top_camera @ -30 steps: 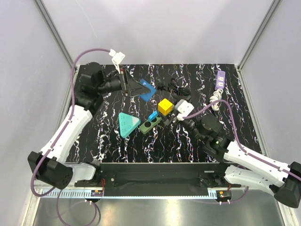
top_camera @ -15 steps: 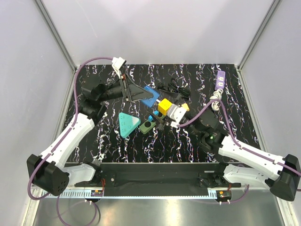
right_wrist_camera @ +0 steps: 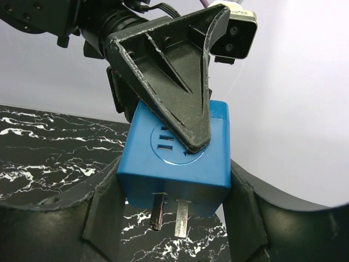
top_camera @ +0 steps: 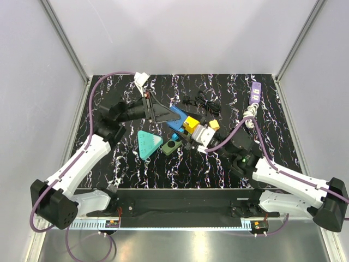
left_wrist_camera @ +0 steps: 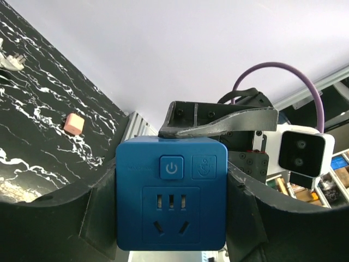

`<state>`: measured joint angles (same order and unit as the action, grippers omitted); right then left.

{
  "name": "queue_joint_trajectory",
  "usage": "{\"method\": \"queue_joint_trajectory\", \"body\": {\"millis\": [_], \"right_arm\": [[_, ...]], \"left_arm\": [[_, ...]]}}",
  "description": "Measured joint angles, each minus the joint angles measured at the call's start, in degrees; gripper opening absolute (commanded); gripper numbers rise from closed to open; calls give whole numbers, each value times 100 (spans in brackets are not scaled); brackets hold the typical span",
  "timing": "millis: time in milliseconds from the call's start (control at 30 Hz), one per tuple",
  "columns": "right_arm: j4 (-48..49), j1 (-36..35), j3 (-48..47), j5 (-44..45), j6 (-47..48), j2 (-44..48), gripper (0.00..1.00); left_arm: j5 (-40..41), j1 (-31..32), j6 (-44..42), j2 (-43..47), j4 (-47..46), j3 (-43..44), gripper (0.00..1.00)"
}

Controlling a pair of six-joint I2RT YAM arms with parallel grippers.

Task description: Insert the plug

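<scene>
Plug (top_camera: 176,113) is a blue cube, held up over the middle of the table, a little to the far side. It is caught between both arms. Left gripper (left_wrist_camera: 171,218) is closed on two of its sides, with the socket face towards that wrist. Right gripper (right_wrist_camera: 173,202) is closed to the same width across the other pair of sides, and its pads look to be in contact. Pins (right_wrist_camera: 181,217) stick out bare, clear of all fingers. Strip (top_camera: 254,94) lies at the far right, well apart. Judged step: handover to the right arm. To do it well, confirm the right grip is firm before the left opens. Back the left straight off to the left so the cube is not twisted. Keep clear of the yellow block (top_camera: 191,123) on the table below. At the strip, square the pins to the slots and press straight, since the strip may slide.
</scene>
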<state>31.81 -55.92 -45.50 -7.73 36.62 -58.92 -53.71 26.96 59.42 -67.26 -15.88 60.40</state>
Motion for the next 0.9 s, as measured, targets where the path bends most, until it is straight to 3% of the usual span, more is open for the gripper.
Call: {"method": "queue_joint_trajectory", "body": {"millis": [33,100,333,900], "right_arm": [[13,-7,22,-22,11,9,9],[4,-22,81,-63,55,52,0],[-251,-94,291,-402,258,505,0],[-826,-107,361,-822,275,750,0]], "left_arm": [[-15,0,-50,22,55,0,49],[-96,2,-251,44,304,66,49],[-595,125,-1132,-2,1633,640,50],[-1080,155,-1615,-2,2371,645,56]]}}
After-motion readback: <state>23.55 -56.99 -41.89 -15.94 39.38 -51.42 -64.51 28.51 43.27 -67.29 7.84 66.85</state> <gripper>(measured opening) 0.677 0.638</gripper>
